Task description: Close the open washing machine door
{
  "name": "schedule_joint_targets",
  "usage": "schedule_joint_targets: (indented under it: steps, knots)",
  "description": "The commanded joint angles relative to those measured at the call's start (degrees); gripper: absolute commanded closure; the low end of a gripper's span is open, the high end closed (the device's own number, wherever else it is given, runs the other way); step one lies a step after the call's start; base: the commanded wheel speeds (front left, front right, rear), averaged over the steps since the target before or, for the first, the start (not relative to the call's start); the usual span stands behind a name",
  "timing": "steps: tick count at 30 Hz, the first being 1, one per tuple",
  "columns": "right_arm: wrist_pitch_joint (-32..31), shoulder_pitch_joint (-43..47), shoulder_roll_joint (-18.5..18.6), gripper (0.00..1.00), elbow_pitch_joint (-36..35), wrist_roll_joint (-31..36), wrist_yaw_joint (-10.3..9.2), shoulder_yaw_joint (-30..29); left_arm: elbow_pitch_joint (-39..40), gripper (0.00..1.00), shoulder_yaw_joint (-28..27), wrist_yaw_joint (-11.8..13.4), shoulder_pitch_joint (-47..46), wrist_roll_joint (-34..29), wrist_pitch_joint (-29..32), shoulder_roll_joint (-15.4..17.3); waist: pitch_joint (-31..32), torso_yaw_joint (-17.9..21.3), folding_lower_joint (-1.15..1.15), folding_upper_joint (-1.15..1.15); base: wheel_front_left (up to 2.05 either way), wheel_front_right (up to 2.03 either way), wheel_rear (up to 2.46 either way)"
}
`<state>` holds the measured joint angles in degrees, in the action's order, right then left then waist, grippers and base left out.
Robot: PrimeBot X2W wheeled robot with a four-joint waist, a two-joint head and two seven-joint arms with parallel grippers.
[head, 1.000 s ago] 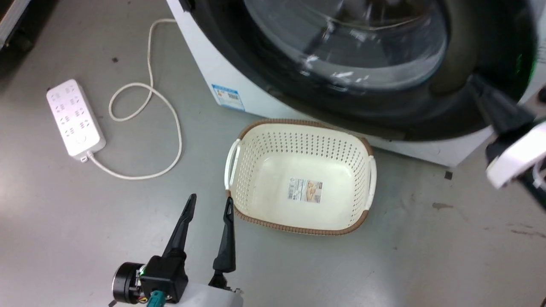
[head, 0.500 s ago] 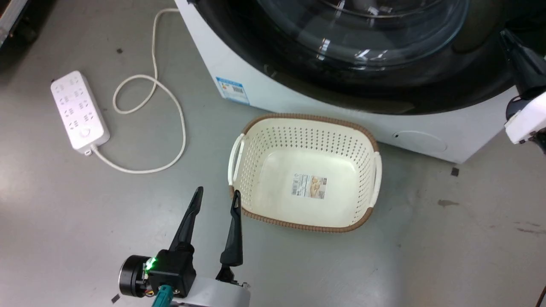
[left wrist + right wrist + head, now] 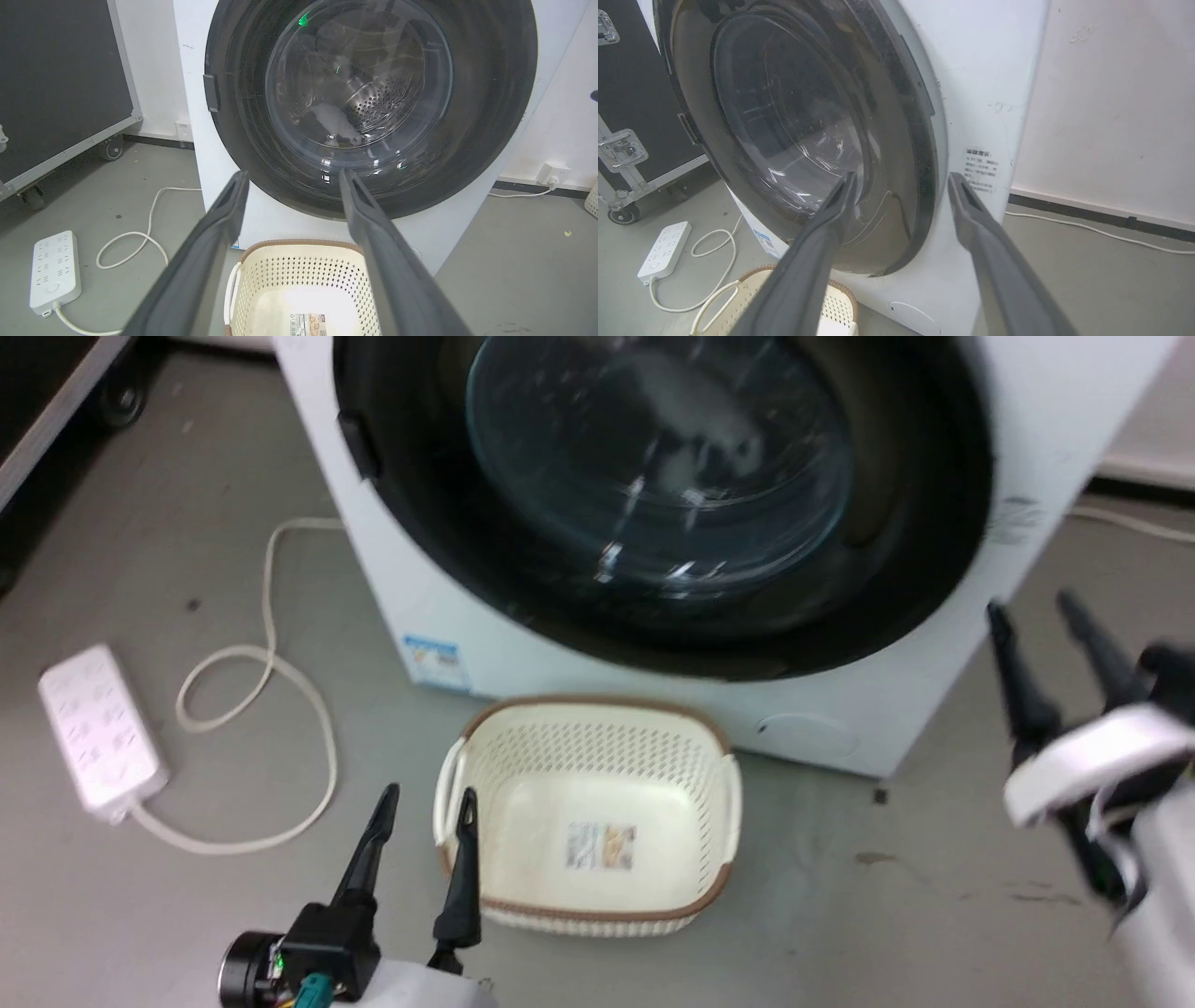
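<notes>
The washing machine door [image 3: 653,504], with a wide glossy black rim and a bulging glass window, lies flat against the white machine front; in the right wrist view the washing machine door [image 3: 798,135] shows no gap at its right edge. Through the glass of the door [image 3: 369,102] I see the steel drum. My right gripper [image 3: 1029,604] hangs open to the right of the machine, apart from it, and looks along the door's side as the right gripper [image 3: 902,176]. My left gripper [image 3: 428,793] is open and empty, low beside the basket; the left gripper [image 3: 294,173] faces the door.
A cream perforated basket [image 3: 597,728] with a brown rim sits on the floor before the machine. A white power strip [image 3: 93,733] and its looped cable [image 3: 280,672] lie at the left. A black wheeled case [image 3: 56,84] stands further left.
The head camera has pulled back and tilted up. The door has swung from near my right gripper to flat against the machine. The right gripper has drawn away from the rim.
</notes>
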<state>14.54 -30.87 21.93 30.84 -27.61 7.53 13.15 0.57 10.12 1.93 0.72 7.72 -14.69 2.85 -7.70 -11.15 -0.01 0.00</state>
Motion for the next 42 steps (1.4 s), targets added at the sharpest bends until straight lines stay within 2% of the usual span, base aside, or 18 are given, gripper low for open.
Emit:
schedule_joint_targets:
  steps: [1, 7, 13, 20, 31, 32, 42]
  knots:
    - [0.42, 3.79, -1.70, 0.00, -2.87, 1.96, -0.04, -1.96, -0.27, 0.00, -0.64, -0.48, 0.96, -0.12, -0.30, 0.03, 3.73, 3.56, 0.01, 0.00, 0.00, 0.00, 0.00]
    - [0.44, 17.32, -6.70, 0.00, -15.33, 9.44, -0.04, -9.44, -1.32, 0.00, -2.24, -1.95, 2.47, -0.29, -0.30, 0.03, 6.25, 6.48, 0.01, 0.00, 0.00, 0.00, 0.00]
    - [0.45, 27.94, -13.97, 0.00, -22.20, 14.02, -0.04, -14.74, -2.38, 0.00, -3.38, -3.10, 3.31, -0.34, -0.30, 0.03, 7.48, 7.88, 0.01, 0.00, 0.00, 0.00, 0.00]
    - [0.45, 34.59, -17.67, 0.00, -23.83, 19.17, -0.04, -15.75, -3.99, 0.00, -3.30, -3.76, 4.59, -1.16, -0.30, 0.03, 8.11, 8.37, 0.01, 0.00, 0.00, 0.00, 0.00]
    - [0.45, 35.76, -18.92, 0.00, -23.22, 21.28, -0.04, -15.77, -6.10, 0.00, -3.30, -3.96, 4.33, -1.06, -0.30, 0.03, 8.17, 8.04, 0.01, 0.00, 0.00, 0.00, 0.00]
    - [0.19, 35.16, -18.59, 1.00, -23.36, 21.01, 0.00, -15.78, -6.11, 1.00, -3.33, -3.68, 4.13, -1.02, 0.04, -0.02, 8.17, 8.04, 0.01, 0.00, 0.00, 0.00, 0.00]
    - [-0.61, 34.90, -18.60, 1.00, -23.77, 21.36, 0.00, -15.63, -5.83, 1.00, -3.68, -3.55, 3.86, -1.38, 0.88, -0.03, 8.15, 8.21, 0.01, 0.00, 0.00, 0.00, 0.00]
